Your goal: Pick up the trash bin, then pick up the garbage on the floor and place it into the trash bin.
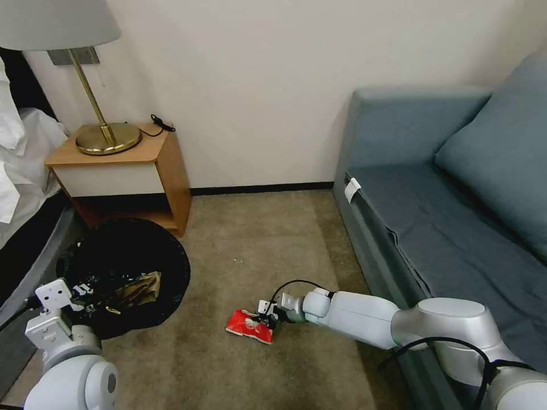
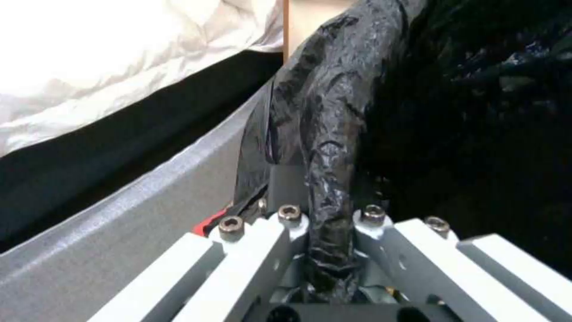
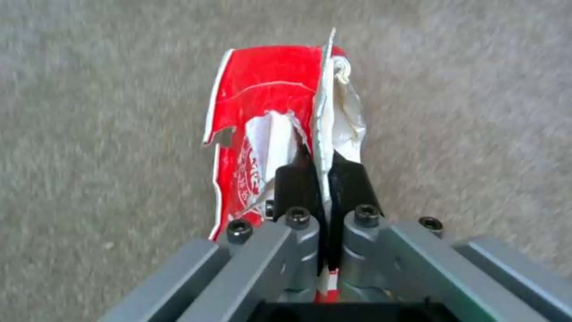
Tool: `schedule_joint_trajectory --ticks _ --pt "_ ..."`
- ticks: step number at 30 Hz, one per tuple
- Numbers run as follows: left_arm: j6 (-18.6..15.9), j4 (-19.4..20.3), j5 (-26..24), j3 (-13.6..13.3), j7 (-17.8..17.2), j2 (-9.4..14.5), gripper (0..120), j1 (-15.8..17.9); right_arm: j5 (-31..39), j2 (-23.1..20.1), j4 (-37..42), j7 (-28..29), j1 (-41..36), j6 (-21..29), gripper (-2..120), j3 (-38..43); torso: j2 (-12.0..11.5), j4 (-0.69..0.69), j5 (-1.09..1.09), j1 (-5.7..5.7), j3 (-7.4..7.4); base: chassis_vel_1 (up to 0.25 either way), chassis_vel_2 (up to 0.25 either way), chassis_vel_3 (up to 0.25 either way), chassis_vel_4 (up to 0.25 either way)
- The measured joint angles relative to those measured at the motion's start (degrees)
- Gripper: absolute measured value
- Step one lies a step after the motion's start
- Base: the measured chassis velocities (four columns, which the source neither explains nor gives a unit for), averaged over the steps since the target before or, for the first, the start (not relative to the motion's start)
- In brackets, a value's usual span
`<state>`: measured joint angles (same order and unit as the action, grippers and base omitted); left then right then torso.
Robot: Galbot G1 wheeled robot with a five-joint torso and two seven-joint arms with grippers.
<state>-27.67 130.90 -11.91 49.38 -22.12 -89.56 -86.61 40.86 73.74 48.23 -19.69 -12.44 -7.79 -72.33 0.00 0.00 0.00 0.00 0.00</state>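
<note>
Close by you, your left gripper is pinched tight on the trash bin rim, low on your left. Farther out, your right gripper squeezes the red snack packet on the carpet. Next job: lift it across and over the bin.

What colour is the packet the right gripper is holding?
Red with white print; the packet shows best in the right wrist view.

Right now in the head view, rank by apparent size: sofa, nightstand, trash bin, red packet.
1. Sofa, largest by far.
2. Nightstand and trash bin look alike in spread; the bin, held by the left gripper, sits nearer the camera, so unranked.
3. Red packet, pinched by the right gripper, smallest.
</note>
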Motion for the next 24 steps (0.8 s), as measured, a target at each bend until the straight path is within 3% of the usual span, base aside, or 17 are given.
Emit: schedule_joint_trajectory --ticks 7,11,13,15,17,19,24 --pt "-0.4 0.1 -0.1 0.1 0.0 0.1 2 0.2 1.6 -2.2 4.3 1.6 1.1 0.1 0 0.5 0.0 0.00 0.01 0.00 0.00 0.000 0.000 0.000 0.000" --pt "-0.8 -0.3 -0.5 -0.3 -0.2 0.5 2 0.2 1.5 -8.7 11.5 4.2 3.3 1.2 0 4.4 0.0 0.01 0.01 0.00 0.00 0.000 0.000 0.000 0.000" --pt "-0.9 -0.4 -0.6 -0.4 -0.2 0.5 2 0.2 1.2 -9.5 12.1 4.5 3.4 1.2 0 5.1 0.0 0.01 0.00 0.00 0.00 0.000 0.000 0.000 0.000" --pt "-1.1 -1.1 -1.1 -1.4 -0.2 0.8 2 0.2 -0.9 -14.1 17.5 6.4 4.1 1.7 0 11.2 0.0 -0.03 0.01 0.00 0.00 0.000 0.000 0.000 0.000" --pt "-1.1 -1.3 -1.2 -1.6 -0.2 0.9 2 0.2 -1.1 -15.1 19.3 6.9 4.2 2.1 0 12.8 0.0 -0.05 0.00 0.00 0.00 0.000 0.000 0.000 0.000" --pt "-1.1 -1.9 -1.2 -2.4 -0.3 1.2 2 0.1 1.0 -18.1 28.9 10.0 4.9 6.6 0 19.7 0.0 -0.01 0.01 0.00 0.00 0.000 0.000 0.000 0.000" --pt "-1.9 -2.0 -1.1 -4.2 -0.6 1.3 2 0.3 6.8 -18.8 42.5 16.3 5.7 12.4 0 25.9 0.0 -0.01 0.00 0.00 0.00 0.000 0.000 0.000 0.000"
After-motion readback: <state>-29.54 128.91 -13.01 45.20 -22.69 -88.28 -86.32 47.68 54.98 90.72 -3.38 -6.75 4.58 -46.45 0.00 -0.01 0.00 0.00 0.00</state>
